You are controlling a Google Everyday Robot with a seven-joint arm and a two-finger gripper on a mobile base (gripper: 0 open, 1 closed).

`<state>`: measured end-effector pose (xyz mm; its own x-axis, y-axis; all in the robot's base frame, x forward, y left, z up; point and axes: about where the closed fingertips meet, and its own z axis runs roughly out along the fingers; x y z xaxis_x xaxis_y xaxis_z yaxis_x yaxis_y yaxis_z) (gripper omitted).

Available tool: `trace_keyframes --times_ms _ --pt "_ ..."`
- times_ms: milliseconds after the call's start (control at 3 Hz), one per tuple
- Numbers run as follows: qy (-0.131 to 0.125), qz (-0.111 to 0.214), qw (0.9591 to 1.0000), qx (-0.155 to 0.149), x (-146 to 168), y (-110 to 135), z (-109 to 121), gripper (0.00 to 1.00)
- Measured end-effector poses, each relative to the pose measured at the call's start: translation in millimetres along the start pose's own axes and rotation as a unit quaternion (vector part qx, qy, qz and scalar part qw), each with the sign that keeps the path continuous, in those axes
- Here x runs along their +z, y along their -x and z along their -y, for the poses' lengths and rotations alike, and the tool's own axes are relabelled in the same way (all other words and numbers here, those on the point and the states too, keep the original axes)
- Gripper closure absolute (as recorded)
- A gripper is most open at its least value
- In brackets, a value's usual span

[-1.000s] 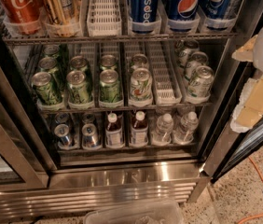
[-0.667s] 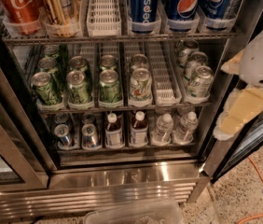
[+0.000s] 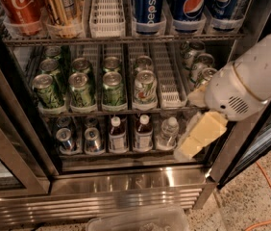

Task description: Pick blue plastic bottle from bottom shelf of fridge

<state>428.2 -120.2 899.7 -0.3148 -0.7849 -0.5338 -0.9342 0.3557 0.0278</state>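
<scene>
Stainless-steel glass-door fridge stood open. On its lowest wire rack a small white-capped, brown-necked plastic bottle stood upright, left of the cream two-finger gripper, with a clear water bottle between them. A white arm slanted down-left; the gripper was open.

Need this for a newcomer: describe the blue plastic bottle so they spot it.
Look in the fridge, bottom shelf, under the green cans. The blue plastic bottle stands between its twin and a clear water bottle, left of the end effector. Only those twins have reddish-brown necks.
</scene>
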Motion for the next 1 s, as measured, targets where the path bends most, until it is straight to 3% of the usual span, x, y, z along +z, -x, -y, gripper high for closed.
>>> trace_keyframes --times_ms 333,667,1000 --pt "0.009 0.065 0.9977 0.017 23 10 -31 0.0" --pt "-0.019 0.094 0.9943 0.046 55 15 -43 0.0" --pt "-0.045 0.104 0.9923 0.05 58 18 -31 0.0"
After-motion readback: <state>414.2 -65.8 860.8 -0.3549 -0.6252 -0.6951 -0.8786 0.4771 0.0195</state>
